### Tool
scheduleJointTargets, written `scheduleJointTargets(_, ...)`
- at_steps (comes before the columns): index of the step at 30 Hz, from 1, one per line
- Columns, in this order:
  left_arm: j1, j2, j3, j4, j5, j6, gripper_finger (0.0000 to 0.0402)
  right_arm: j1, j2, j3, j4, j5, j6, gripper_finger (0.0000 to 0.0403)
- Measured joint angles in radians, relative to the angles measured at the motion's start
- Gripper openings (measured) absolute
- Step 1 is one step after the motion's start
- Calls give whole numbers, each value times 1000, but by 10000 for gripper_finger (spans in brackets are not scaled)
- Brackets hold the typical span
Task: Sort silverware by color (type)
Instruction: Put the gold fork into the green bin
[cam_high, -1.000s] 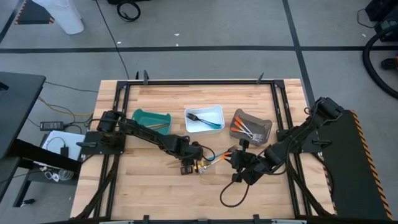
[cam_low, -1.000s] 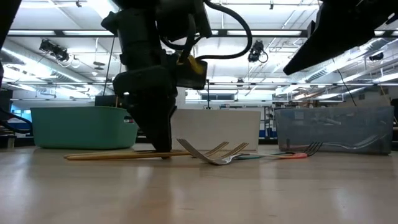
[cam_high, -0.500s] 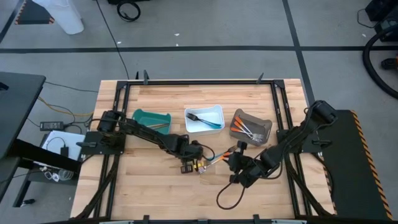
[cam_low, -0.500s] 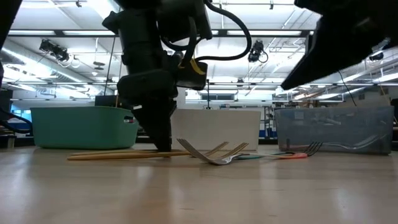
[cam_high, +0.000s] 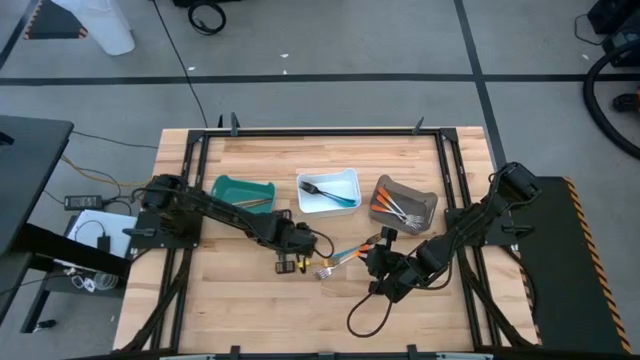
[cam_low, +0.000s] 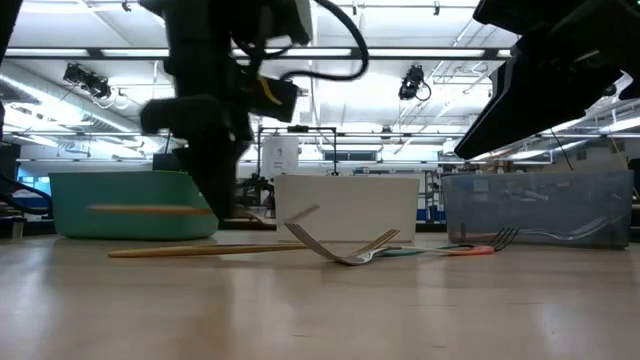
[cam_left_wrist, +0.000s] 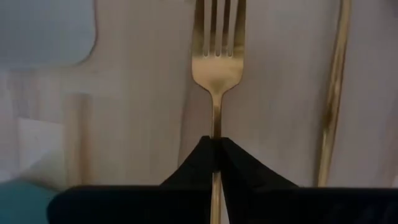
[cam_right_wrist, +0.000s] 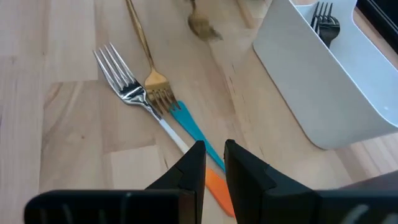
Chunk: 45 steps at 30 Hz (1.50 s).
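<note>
Left pincer (cam_left_wrist: 214, 155): clamped on the stem of a gold fork (cam_left_wrist: 216, 56), tines pointing away from the wrist; in the low view the fork hangs level, clear of the worktop (cam_high: 250, 300).
Right pincer (cam_right_wrist: 213, 163): narrowed to a slim gap, holding nothing, hovering above the loose cutlery right of centre.
Loose pieces: a silver fork (cam_right_wrist: 124, 84) with a white-and-orange handle, a second gold fork (cam_right_wrist: 149, 62) and a blue-handled piece (cam_right_wrist: 189, 130) lie crossed near mid-worktop.
Bins: teal bin (cam_high: 243, 192) far left, white bin (cam_high: 328, 190) centre with a dark fork, grey-brown bin (cam_high: 404, 201) right with several pieces.
Step in hand: carrying the gold fork to its bin, probably the teal one, though its contents are hard to make out.
Doing it well: keep the fork level, lift above the rim before crossing, release low inside, and stay clear of the right arm.
</note>
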Motion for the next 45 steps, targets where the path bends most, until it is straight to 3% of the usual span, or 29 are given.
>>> scheduleJointTargets(9,-47,-94,1,-141,-189,137,19,0,0,0,4,0,15,66)
scheduleJointTargets(23,-60,-225,1,-374,-465,76,22,0,-1,0,7,0,30,66)
scheduleJointTargets(35,-12,-245,0,-498,-533,-3,23,8,-2,0,-34,-14,24,66)
scheduleJointTargets(45,7,-325,-158,-398,-499,48,24,-28,-52,0,-116,-65,-72,66)
